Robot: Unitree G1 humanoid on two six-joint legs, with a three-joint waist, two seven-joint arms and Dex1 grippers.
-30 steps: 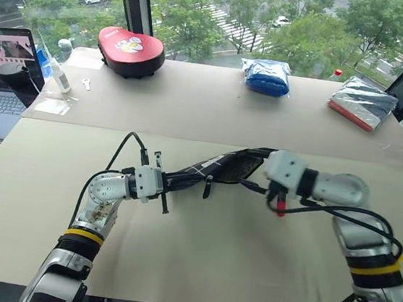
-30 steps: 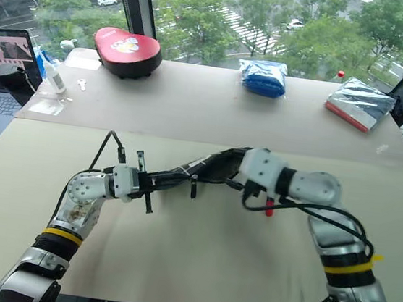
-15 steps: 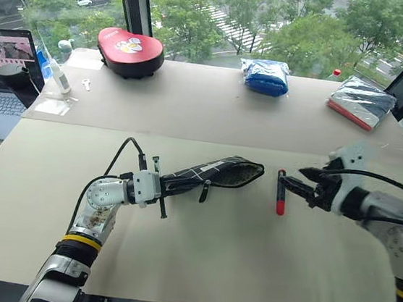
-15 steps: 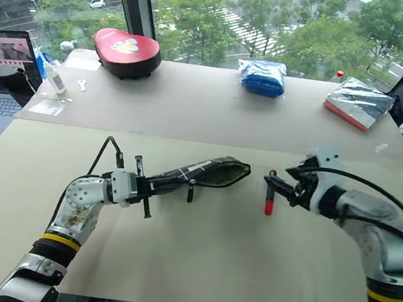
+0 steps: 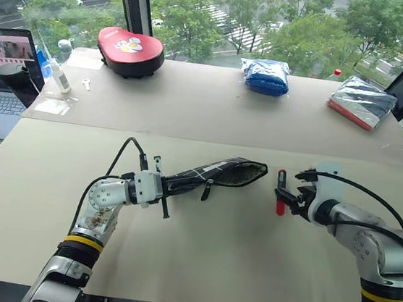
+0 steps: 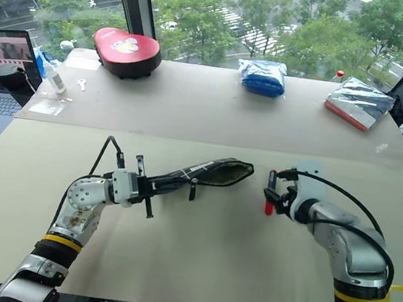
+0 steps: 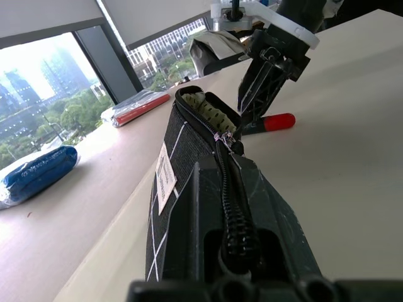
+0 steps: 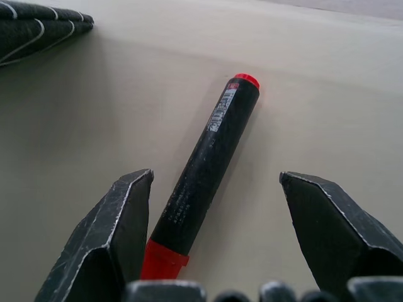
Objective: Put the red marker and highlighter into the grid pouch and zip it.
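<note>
The left gripper (image 5: pixel 155 186) is clamped on the closed end of the flat black fabric grid pouch (image 5: pixel 213 174), holding it off the beige counter (image 5: pixel 196 260) with its unzipped mouth turned toward the right gripper (image 5: pixel 293 194), probably so a pen can slide in. The right gripper's jaws are spread, empty, straddling the slim red marker with its black barrel (image 8: pixel 204 163), which lies on the counter just past the pouch's mouth, ready for a pinch.

A red rounded case with cartoon print (image 5: pixel 130 51) sits upper left on the pale table (image 5: pixel 196 260). A blue plastic-wrapped bundle (image 5: pixel 266 76) lies top centre, a grey-and-red packet (image 5: pixel 362 101) upper right, and a laptop (image 5: pixel 2 77) at the left edge.
</note>
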